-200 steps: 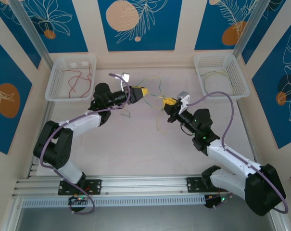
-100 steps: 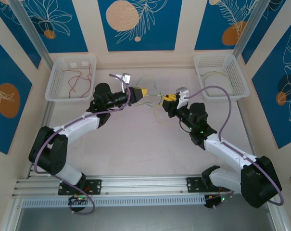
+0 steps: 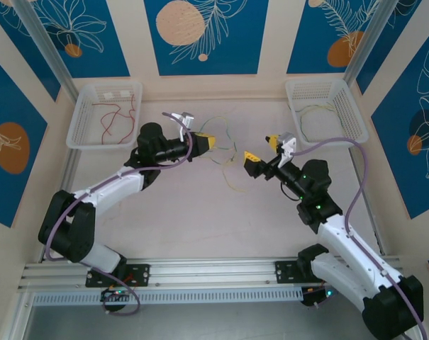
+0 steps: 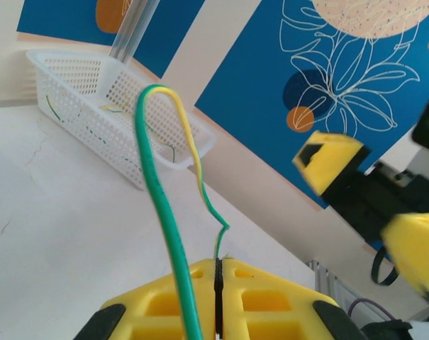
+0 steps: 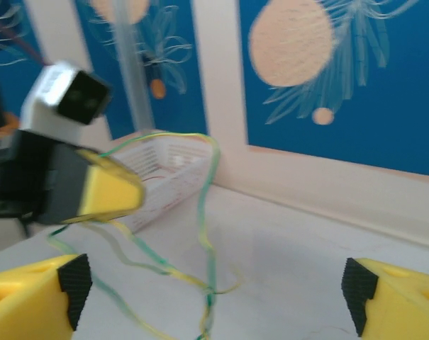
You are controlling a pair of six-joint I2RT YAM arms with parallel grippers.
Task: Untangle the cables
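We see the left gripper [image 3: 210, 140] clenched on the green and yellow wires [image 4: 161, 219] — the right gripper [image 3: 261, 148], at its 3 o'clock, is released, with its fingers wide apart.

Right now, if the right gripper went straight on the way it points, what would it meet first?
The right gripper would probably meet the green-yellow cables first, with the left gripper beyond; depth is unclear.

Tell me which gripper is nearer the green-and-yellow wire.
Left. The left gripper is shut on the green-and-yellow wire; the right gripper hangs open to its right, apart from it.
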